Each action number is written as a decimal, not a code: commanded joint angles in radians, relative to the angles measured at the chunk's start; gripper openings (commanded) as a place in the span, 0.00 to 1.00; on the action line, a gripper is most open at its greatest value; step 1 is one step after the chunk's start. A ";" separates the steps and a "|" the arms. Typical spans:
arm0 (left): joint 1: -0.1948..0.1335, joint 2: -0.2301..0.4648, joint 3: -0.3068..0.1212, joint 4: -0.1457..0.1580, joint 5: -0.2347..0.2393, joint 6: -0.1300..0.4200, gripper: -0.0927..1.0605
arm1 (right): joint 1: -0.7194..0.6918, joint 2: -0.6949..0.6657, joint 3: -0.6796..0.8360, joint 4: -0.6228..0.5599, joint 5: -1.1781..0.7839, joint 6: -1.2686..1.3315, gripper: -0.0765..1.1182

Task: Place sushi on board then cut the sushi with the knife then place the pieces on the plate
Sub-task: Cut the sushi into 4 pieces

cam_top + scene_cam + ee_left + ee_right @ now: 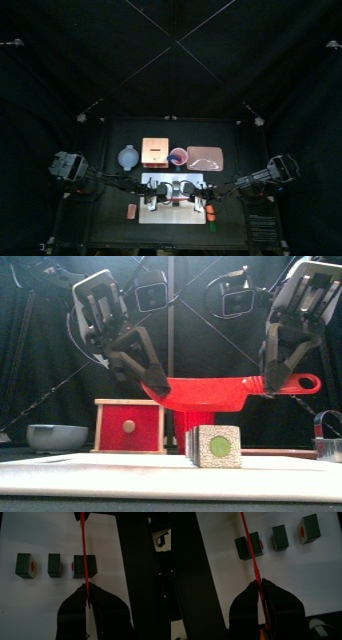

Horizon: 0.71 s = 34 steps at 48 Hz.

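Your table carries the white board (40, 532). Above it, your left gripper (87, 588) and right gripper (259, 583) are each pressed together on one end of the red knife (214, 391). It lies level, crossing over the end two of four sushi pieces (55, 565), which stand in a row on the board, those two touching, the others slightly apart.

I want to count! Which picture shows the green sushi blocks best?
Left wrist view: four dark green toy sushi blocks sit in a row, red centres showing, the red toy knife over two. The right wrist view shows four too, more tilted. The front view shows one; the top view, hardly any.
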 commanded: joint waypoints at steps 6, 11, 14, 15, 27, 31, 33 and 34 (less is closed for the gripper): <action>-0.034 0.009 -0.011 -0.020 0.003 0.002 0.43 | -0.002 0.000 0.006 0.011 -0.002 0.012 0.25; -0.038 0.014 -0.011 -0.018 0.003 0.000 0.43 | 0.000 0.014 0.008 0.020 -0.005 0.011 0.25; -0.041 0.015 -0.011 -0.020 0.003 0.000 0.43 | 0.003 0.021 0.008 0.023 -0.005 0.011 0.25; -0.041 0.014 -0.011 -0.018 0.003 0.000 0.43 | 0.005 0.023 0.008 0.023 -0.005 0.011 0.25; -0.044 0.021 -0.008 -0.032 0.003 -0.002 0.43 | 0.009 0.035 0.008 0.044 -0.020 0.011 0.25; -0.044 0.028 -0.008 -0.035 0.003 0.000 0.43 | 0.009 0.040 0.008 0.046 -0.023 0.011 0.25; -0.044 0.031 -0.008 -0.035 0.003 0.000 0.43 | 0.009 0.043 0.008 0.046 -0.026 0.011 0.25; -0.044 0.032 -0.008 -0.035 0.003 0.002 0.43 | 0.009 0.043 0.009 0.048 -0.026 0.011 0.25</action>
